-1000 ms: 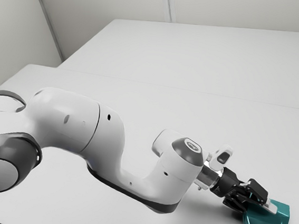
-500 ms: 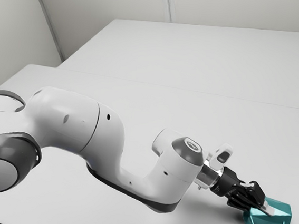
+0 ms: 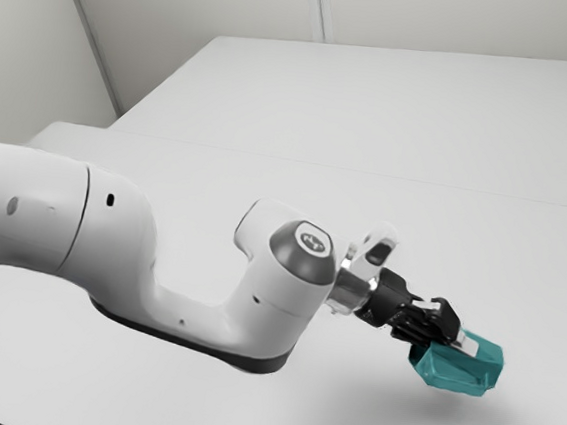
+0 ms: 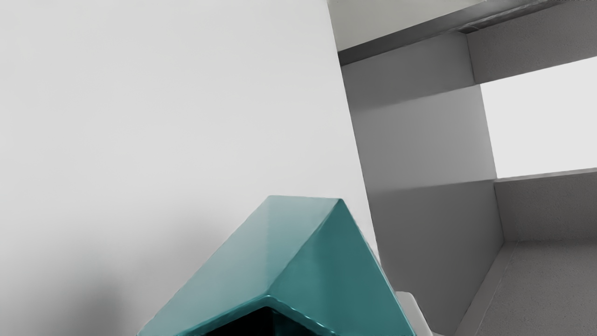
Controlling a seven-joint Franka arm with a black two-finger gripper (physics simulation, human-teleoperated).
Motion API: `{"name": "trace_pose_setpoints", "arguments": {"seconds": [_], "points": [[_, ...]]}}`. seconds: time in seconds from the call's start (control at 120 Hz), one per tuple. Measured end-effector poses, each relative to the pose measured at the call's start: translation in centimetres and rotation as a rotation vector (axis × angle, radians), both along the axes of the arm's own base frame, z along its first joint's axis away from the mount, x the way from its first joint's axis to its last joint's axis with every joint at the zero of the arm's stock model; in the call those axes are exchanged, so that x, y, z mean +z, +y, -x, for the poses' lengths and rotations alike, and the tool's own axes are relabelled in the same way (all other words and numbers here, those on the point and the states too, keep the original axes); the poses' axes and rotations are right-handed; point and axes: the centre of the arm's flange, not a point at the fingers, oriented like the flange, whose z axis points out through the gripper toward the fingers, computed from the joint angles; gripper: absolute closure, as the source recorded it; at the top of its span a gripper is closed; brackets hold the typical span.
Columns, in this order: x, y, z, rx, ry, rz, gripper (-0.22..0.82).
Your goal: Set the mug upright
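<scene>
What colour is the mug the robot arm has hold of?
The mug is teal, a blue-green, seen best in the wrist view.

"What does the arm (image 3: 23, 203) look like?"

"Glossy white, all rounded segments, with a thin dark seam (image 3: 83, 218) and a black hole (image 3: 110, 200) beside it."

"And the cap (image 3: 299, 263)?"

"Dark grey, with a pale, rounded badge (image 3: 313, 241) on top. There's a dark strip (image 3: 259, 365) along the underside, too."

"Further out?"

"A silvery collar (image 3: 352, 291), a white knob (image 3: 389, 234) with a dark oval pad (image 3: 379, 253), then a black, jointed gripper (image 3: 461, 344) with pale tips (image 3: 468, 343)."
</scene>
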Motion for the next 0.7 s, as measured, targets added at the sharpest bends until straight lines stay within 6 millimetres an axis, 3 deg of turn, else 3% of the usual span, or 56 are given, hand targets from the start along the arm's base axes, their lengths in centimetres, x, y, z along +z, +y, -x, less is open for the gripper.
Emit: {"name": "trace_pose_setpoints", "arguments": {"seconds": [0.2, 0.342, 0.45, 0.533, 0.7], "points": [[6.9, 8.4, -2.8, -0.141, -0.290, -0.293, 0.79], [9.6, 14.8, -6.5, -0.199, -0.336, -0.501, 0.79], [10.3, 18.1, -8.1, -0.242, -0.306, -0.643, 0.79], [10.9, 19.6, -8.8, -0.275, -0.275, -0.744, 0.79], [10.7, 23.2, -8.0, -0.297, -0.166, -0.898, 0.79]]}}
